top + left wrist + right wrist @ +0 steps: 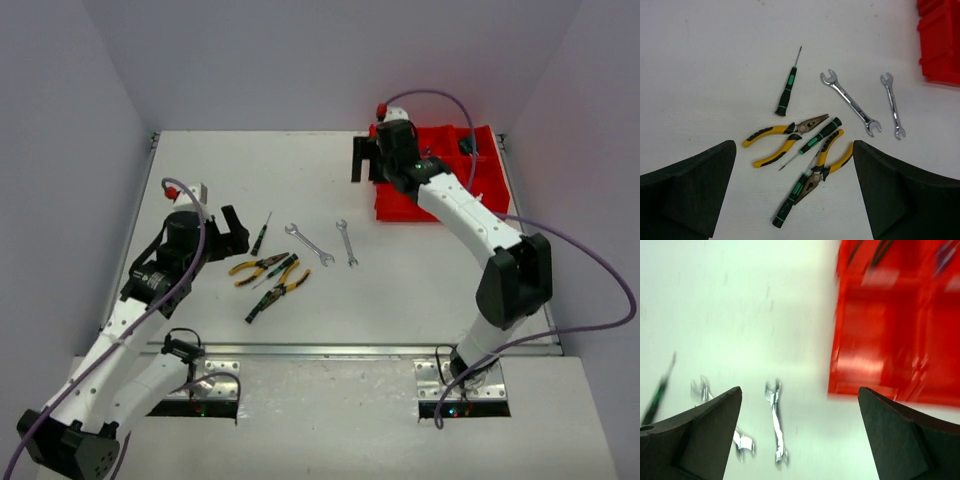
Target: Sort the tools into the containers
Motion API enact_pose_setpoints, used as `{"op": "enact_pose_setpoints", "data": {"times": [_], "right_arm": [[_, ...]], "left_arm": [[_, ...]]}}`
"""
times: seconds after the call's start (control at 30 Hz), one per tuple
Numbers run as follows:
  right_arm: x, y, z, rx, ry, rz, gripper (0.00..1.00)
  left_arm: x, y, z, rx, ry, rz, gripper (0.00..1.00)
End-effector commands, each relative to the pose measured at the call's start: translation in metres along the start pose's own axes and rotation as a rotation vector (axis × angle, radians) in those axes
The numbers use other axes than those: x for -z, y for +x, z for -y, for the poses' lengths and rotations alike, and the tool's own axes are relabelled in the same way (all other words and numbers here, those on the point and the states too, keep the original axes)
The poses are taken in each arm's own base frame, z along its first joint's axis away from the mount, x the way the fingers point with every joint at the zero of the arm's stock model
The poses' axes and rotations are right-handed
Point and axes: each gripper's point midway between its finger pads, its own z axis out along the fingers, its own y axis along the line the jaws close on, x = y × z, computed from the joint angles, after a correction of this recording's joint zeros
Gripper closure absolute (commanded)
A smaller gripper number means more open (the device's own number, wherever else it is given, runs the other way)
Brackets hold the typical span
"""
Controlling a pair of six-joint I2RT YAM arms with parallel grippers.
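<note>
Checking in from the remote desk: my left gripper (792,147) is spread wide with nothing in it, hanging over the messy little heap of tools on the table (200,320). In that heap there's one pair of yellow-handled pliers (785,137) lying beside a second pair (827,162), with a green-and-black screwdriver (815,140) slanting between them and another one (790,202) poking out at the near end under the second pair's nose. A third screwdriver (787,90) sits on its own just past the heap. Off to the right are two silver wrenches (850,102) (892,105), close together but not touching. Farther back, my right gripper (800,390) is also fully spread and holding nothing, up above the table by the left edge of the red bins (400,210). That wrist view is blurry, so I can only make out a few dark shapes in the far compartments.
</note>
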Motion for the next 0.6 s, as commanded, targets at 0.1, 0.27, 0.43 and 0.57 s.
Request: {"op": "enact_pose_setpoints", "data": {"times": [0.1,0.27,0.43,0.57], "right_arm": [[0.095,0.104,-0.030,-0.037,-0.426,-0.202,0.01],[0.140,0.138,-0.026,0.011,-0.505,-0.188,0.01],[0.172,0.154,-0.018,0.029,-0.559,-0.143,0.01],[0.191,0.156,-0.016,0.064,-0.601,-0.113,0.01]], "left_arm": [[-0.040,-0.014,0.026,-0.047,-0.027,-0.178,0.00],[-0.080,-0.016,0.050,-0.010,0.004,-0.260,0.00],[-0.134,0.006,0.046,0.000,-0.036,-0.374,0.13],[-0.173,0.053,0.035,-0.027,-0.077,-0.536,0.37]]}}
